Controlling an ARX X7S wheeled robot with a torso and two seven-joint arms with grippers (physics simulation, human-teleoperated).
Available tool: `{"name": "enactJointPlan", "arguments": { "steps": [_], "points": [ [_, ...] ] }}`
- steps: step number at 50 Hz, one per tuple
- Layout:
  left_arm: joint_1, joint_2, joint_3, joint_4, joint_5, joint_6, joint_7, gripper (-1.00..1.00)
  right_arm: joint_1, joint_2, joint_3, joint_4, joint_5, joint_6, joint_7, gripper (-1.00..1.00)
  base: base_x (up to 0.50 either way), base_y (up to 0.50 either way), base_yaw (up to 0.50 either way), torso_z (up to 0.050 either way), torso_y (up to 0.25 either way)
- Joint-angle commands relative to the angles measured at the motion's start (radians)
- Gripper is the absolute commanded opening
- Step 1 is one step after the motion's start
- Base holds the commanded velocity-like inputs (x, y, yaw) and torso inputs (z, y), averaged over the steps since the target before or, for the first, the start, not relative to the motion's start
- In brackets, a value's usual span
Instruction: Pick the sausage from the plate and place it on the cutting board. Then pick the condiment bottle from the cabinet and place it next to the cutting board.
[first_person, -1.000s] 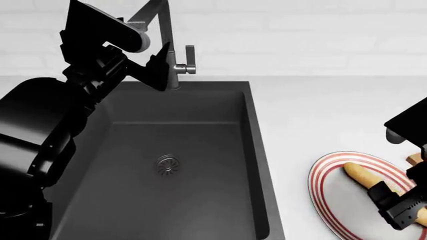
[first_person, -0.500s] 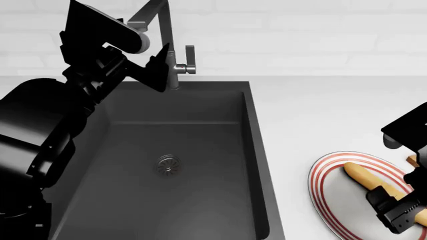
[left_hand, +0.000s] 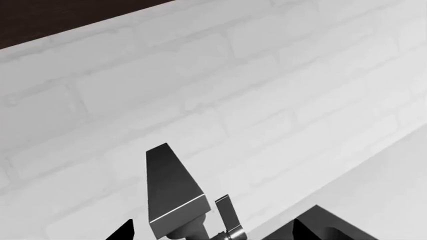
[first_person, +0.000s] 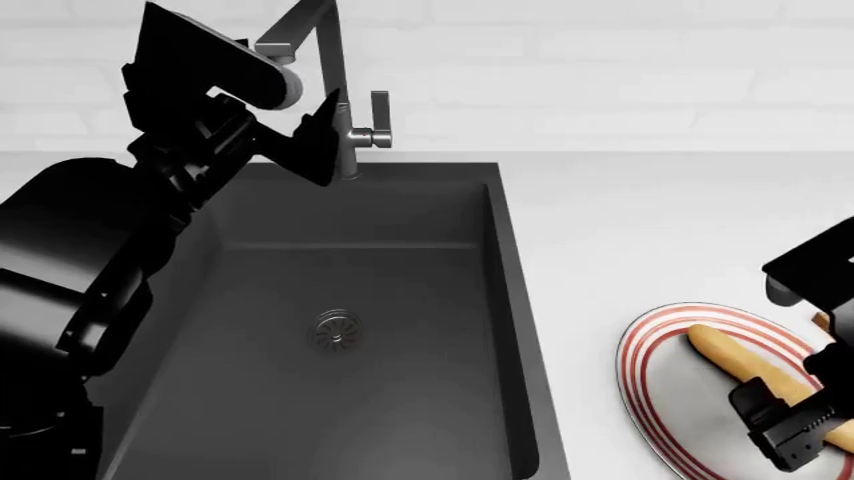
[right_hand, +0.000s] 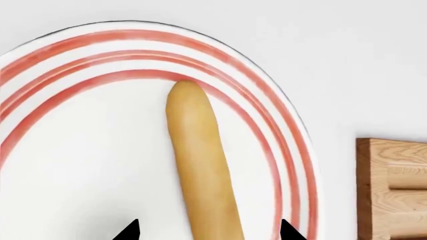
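The sausage (right_hand: 200, 160) is a pale tan cylinder lying on the plate (right_hand: 80, 165) with the red-striped rim; both show in the head view, sausage (first_person: 738, 358) and plate (first_person: 667, 390), at the lower right. My right gripper (right_hand: 208, 231) is open, low over the sausage, one fingertip on each side of it. In the head view the right gripper (first_person: 787, 432) covers the sausage's near end. A corner of the wooden cutting board (right_hand: 393, 187) lies just beside the plate. My left gripper (left_hand: 212, 231) is open and held up by the faucet (left_hand: 175, 197). The condiment bottle is out of view.
A deep black sink (first_person: 354, 330) fills the middle of the head view, with the faucet (first_person: 334, 90) at its back edge against a white brick wall. White counter (first_person: 641, 220) runs right of the sink. My left arm (first_person: 147, 200) looms over the sink's left side.
My right gripper has dropped lower toward the plate and now straddles the sausage. The left arm has stayed still.
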Motion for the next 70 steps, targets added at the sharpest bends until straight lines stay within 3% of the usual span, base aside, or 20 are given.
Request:
{"name": "enactJointPlan", "arguments": {
  "steps": [1, 37, 38, 61, 70],
  "points": [
    [-0.001, 0.000, 0.005, -0.002, 0.000, 0.003, -0.002, 1.00, -0.022, 0.013, -0.004, -0.002, -0.001, -0.033, 0.000, 1.00, 0.00, 0.00, 0.00, 0.000, 0.000],
    [-0.002, -0.003, 0.016, -0.005, -0.004, 0.007, -0.006, 1.00, -0.057, 0.026, -0.025, 0.006, -0.017, -0.041, -0.016, 1.00, 0.00, 0.00, 0.00, 0.000, 0.000],
    [-0.001, -0.003, 0.016, -0.006, -0.004, 0.008, -0.006, 1.00, -0.058, 0.027, -0.025, 0.005, -0.020, -0.041, -0.019, -1.00, 0.00, 0.00, 0.00, 0.000, 0.000],
    [0.003, -0.007, 0.012, 0.000, -0.012, 0.006, -0.012, 1.00, -0.041, 0.044, -0.016, -0.009, -0.082, -0.051, -0.029, -1.00, 0.00, 0.00, 0.00, 0.000, 0.000],
    [0.001, -0.008, 0.014, 0.001, -0.014, 0.005, -0.014, 1.00, 0.089, 0.054, 0.061, -0.064, -0.070, 0.006, -0.048, -1.00, 0.00, 0.00, 0.00, 0.000, 0.000]
  ]
}}
